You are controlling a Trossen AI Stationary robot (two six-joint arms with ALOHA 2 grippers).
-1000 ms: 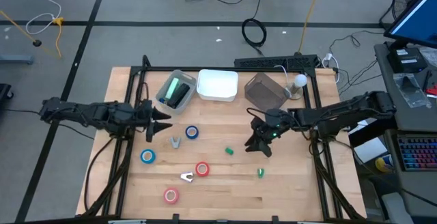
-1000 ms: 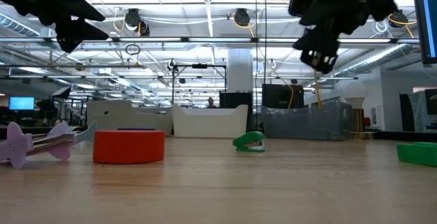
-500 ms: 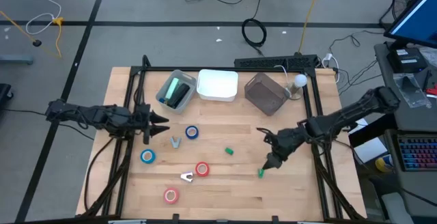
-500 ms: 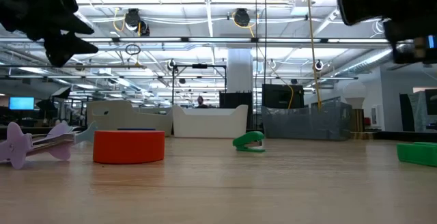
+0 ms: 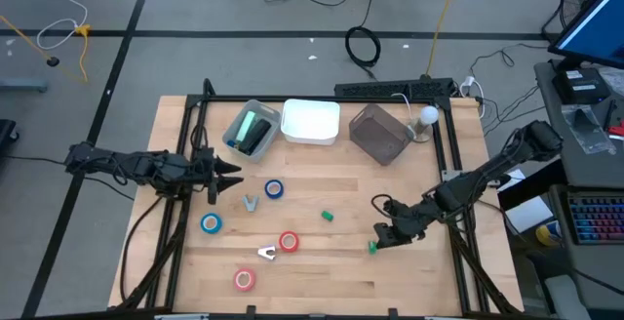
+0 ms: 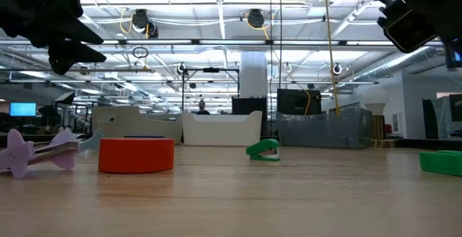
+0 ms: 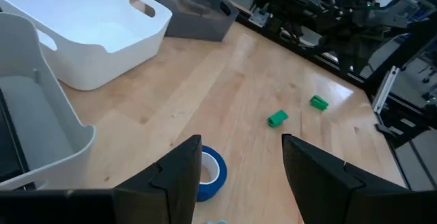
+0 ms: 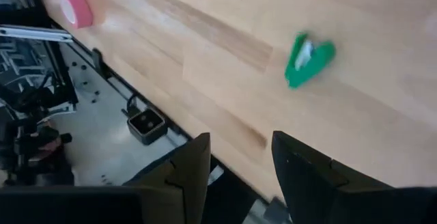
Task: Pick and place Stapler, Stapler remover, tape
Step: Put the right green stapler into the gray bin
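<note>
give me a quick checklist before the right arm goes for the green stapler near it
1. Right gripper open and empty: ok, wrist view shows a gap between its fingers with nothing in it.
2. Green stapler free on the table, just in front of the gripper: ok.
3. Gripper centred over the stapler: not ok, it sits off to one side in the wrist view.
4. Left gripper clear, near the blue tape on the far side: ok.
5. Which bin it goes in: cannot tell.

bare wood btwn green stapler (image 5: 328,217) & right gripper (image 5: 380,236); bins (image 5: 310,122) line far edge.
</note>
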